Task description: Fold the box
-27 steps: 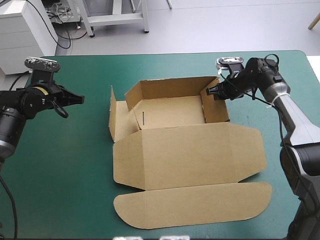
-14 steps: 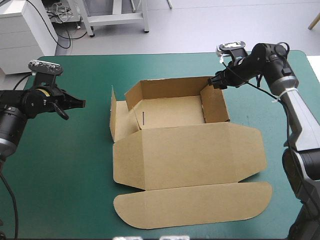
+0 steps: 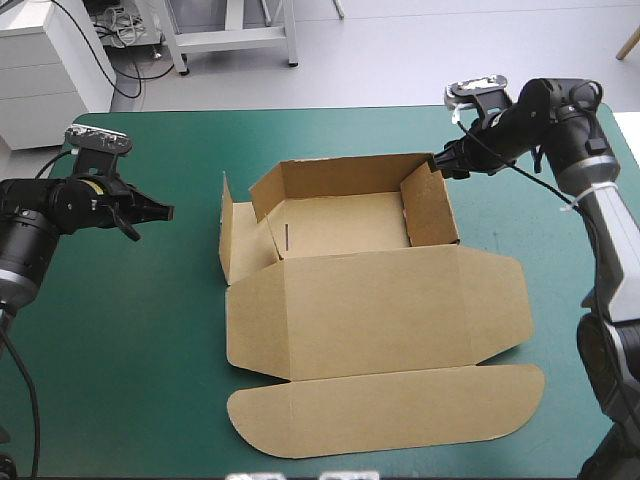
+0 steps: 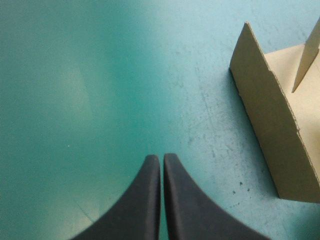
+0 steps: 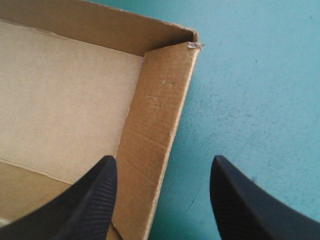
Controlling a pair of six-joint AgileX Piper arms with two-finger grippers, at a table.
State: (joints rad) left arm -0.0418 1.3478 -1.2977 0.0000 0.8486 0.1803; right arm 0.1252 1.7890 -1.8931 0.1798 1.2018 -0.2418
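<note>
Hovering right tool (image 5: 162, 161) part open, empty, astride right wall (image 5: 155, 115) of box (image 3: 345, 225), probably lined up to pinch and tuck it. Parked left tool (image 4: 161, 157) shut, empty, left of box to stay clear. Box mid-counter (image 3: 150, 330), lid (image 3: 380, 310) flat toward near edge.

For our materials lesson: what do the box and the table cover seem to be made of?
Box: likely corrugated cardboard, brown, matte; faint ribbing and rough cut edges show. Table cover: teal-green, matte, lightly scuffed; perhaps a rubbery or fabric mat.
</note>
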